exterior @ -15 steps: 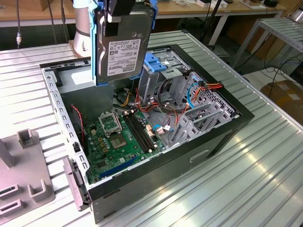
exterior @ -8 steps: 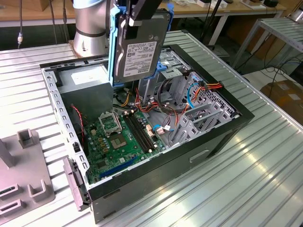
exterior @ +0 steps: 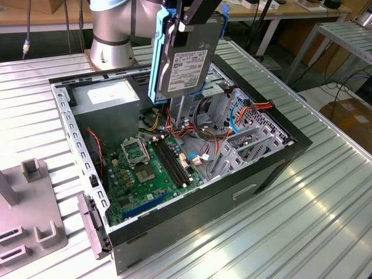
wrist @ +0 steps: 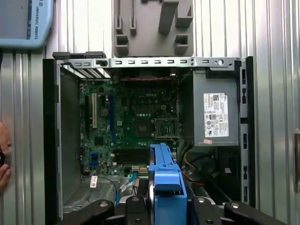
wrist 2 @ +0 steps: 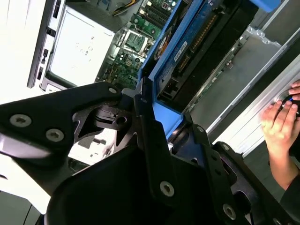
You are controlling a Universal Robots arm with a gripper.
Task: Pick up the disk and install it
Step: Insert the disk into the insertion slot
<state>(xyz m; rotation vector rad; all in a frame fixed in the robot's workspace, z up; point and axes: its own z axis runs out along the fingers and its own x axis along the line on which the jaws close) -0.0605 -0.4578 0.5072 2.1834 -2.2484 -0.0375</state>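
The exterior view is looking down slantwise on the open case (exterior: 232, 192); both wrist views are peering past the claw (wrist: 166, 199) — sharing the motherboard (wrist: 131, 122) beneath it.

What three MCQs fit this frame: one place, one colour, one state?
1. Where is the disk?
A. held above the open computer case
B. seated inside it
C. lying beside it
2. Colour of the disk's frame?
A. red
B. blue
C. yellow
3. The gripper is:
A. open
B. shut on the disk
C. shut on nothing
Key: 1A, it hangs over the case in the exterior view. 2B, blue plastic edges it. 3B, it clamps the frame in the second wrist view.
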